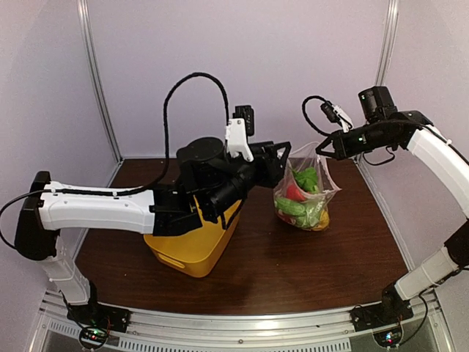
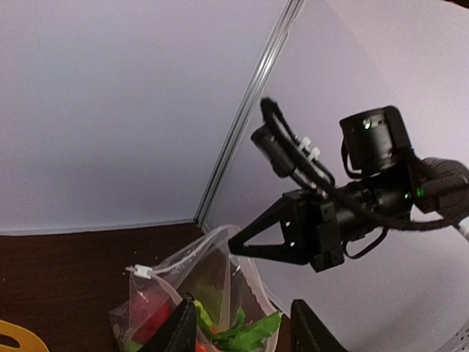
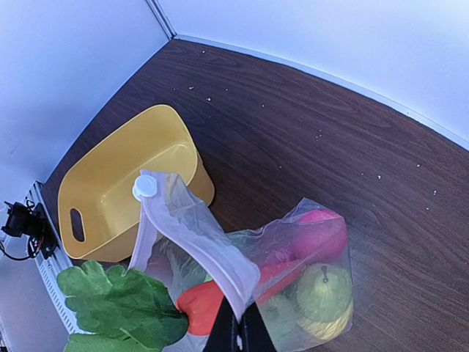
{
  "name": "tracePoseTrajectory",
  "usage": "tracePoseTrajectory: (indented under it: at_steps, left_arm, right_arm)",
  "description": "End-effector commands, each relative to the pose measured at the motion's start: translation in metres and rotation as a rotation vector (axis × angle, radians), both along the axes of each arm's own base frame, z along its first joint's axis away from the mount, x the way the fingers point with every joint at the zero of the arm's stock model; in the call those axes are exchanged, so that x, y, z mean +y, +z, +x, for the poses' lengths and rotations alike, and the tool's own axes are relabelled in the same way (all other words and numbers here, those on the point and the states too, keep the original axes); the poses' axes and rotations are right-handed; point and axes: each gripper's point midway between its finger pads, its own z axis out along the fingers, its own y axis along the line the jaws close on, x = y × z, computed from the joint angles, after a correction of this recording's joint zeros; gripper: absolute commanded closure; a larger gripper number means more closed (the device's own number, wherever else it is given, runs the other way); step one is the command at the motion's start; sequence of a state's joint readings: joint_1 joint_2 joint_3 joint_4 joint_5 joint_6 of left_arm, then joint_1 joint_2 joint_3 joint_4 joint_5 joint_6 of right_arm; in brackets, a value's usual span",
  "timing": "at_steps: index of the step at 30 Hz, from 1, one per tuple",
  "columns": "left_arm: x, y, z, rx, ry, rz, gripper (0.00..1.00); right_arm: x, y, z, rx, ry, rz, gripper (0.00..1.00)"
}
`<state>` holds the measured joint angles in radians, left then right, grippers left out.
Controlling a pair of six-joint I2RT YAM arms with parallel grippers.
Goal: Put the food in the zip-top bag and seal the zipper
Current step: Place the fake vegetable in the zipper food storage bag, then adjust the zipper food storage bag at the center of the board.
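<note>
Thin clear film for the bag point(image 3: 311, 242), glossy and creased; cloudier, paler plastic along the zipper point(image 3: 201, 242); smooth shiny plastic on the toy pear point(image 3: 322, 290) and carrot point(image 3: 201, 304), duller and veined on its leaves point(image 3: 121, 308); smooth yellow plastic with a soft sheen for the tub point(image 3: 110, 183); dark wood grain on the table point(image 3: 308, 125), matt, flecked with pale specks; glossy white arm shells point(image 1: 95, 209); ribbed metal rail point(image 1: 242, 328).

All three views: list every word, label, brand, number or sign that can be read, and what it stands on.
No readable text in any view.
zip-top bag: clear plastic, no lettering seen.
yellow tub: plain, no label.
right arm: small green lights only, no characters.
</note>
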<state>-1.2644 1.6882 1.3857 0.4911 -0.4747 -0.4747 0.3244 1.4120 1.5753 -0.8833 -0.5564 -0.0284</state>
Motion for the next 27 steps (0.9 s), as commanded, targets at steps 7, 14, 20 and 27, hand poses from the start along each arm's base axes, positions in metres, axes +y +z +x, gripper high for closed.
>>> tracePoseTrajectory:
  at_steps: [7, 14, 20, 27]
  left_arm:
    - [-0.049, -0.094, 0.005, 0.283, -0.085, 0.121, 0.56]
    - [-0.060, -0.129, 0.030, 0.392, -0.057, 0.113, 0.60]
    - [-0.066, -0.159, 0.045, 0.469, -0.078, 0.140, 0.71]
    - [-0.066, -0.167, 0.045, 0.480, -0.093, 0.154, 0.89]
  right_arm:
    - [0.004, 0.025, 0.007, -0.121, -0.010, 0.026, 1.00]
    - [0.011, 0.018, 0.002, -0.125, 0.010, -0.011, 1.00]
    - [0.007, 0.014, -0.001, -0.143, -0.001, -0.021, 1.00]
    - [0.008, 0.007, -0.004, -0.139, 0.006, -0.020, 1.00]
